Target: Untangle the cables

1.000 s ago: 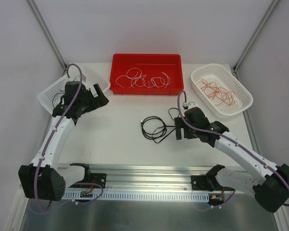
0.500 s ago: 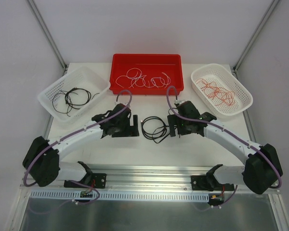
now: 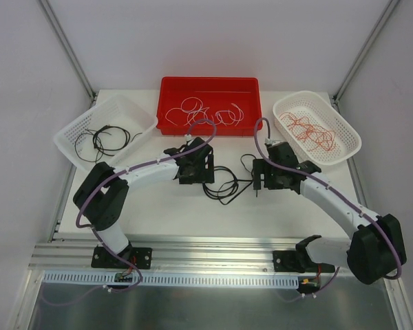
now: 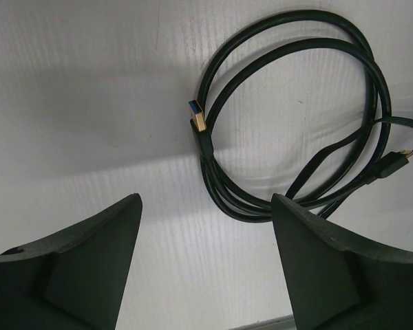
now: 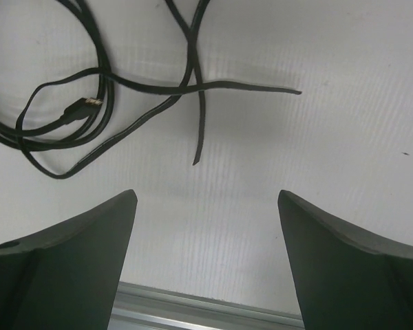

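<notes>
A black cable (image 3: 224,185) lies coiled in loose loops on the white table between my two grippers. My left gripper (image 3: 206,173) is open and empty just left of it. In the left wrist view the coil (image 4: 210,175) and its gold-tipped plug (image 4: 199,127) lie ahead of the open left gripper (image 4: 205,206), apart from the fingers. My right gripper (image 3: 259,181) is open and empty just right of the coil. In the right wrist view the cable's crossed loose ends (image 5: 193,86) lie ahead of the open right gripper (image 5: 206,199).
A white basket (image 3: 69,134) at the left holds thin black cables (image 3: 103,141). A red bin (image 3: 210,84) at the back holds white cables (image 3: 206,113). A white basket (image 3: 347,134) at the right holds red-orange cables (image 3: 306,130). A metal rail (image 3: 206,247) runs along the near edge.
My left arm has swung from over the left basket to the table middle, ending beside the black coil. My right gripper has stayed by the coil's right side, shifting only slightly.
</notes>
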### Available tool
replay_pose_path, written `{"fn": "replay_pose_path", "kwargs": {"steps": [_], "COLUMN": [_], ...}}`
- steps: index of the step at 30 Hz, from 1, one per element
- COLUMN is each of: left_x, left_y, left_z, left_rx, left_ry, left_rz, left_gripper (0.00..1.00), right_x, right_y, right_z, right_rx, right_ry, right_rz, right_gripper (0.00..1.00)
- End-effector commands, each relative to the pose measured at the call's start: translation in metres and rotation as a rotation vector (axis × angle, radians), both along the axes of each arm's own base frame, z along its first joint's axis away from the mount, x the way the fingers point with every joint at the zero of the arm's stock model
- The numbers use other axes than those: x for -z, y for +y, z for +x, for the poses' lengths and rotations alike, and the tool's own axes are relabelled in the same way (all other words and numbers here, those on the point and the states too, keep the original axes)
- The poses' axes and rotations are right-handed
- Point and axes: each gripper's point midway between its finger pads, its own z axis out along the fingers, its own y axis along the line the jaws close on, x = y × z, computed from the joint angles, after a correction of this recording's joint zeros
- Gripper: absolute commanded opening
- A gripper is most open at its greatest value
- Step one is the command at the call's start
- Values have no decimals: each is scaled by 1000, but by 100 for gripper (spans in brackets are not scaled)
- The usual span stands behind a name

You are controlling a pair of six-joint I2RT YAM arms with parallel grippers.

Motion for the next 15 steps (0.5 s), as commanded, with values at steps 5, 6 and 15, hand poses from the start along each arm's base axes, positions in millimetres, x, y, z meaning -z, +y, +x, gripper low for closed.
{"fn": "replay_pose_path", "kwargs": {"steps": [5, 6, 15], "left_x": [2, 3, 25], "left_y": [-1, -1, 1], "left_z": [9, 10, 9], "left_rx": [-25, -24, -10], "left_ry": [-21, -20, 20], "left_rz": [30, 34, 80], "left_gripper": [74, 74, 71], "right_x": [-9, -1, 41], "right_y": [16, 19, 31], "right_z": [55, 64, 84], "right_rx": [61, 74, 133], "right_ry": [-31, -8, 97], "right_rz": [67, 54, 34], "right_gripper": [84, 83, 68]}}
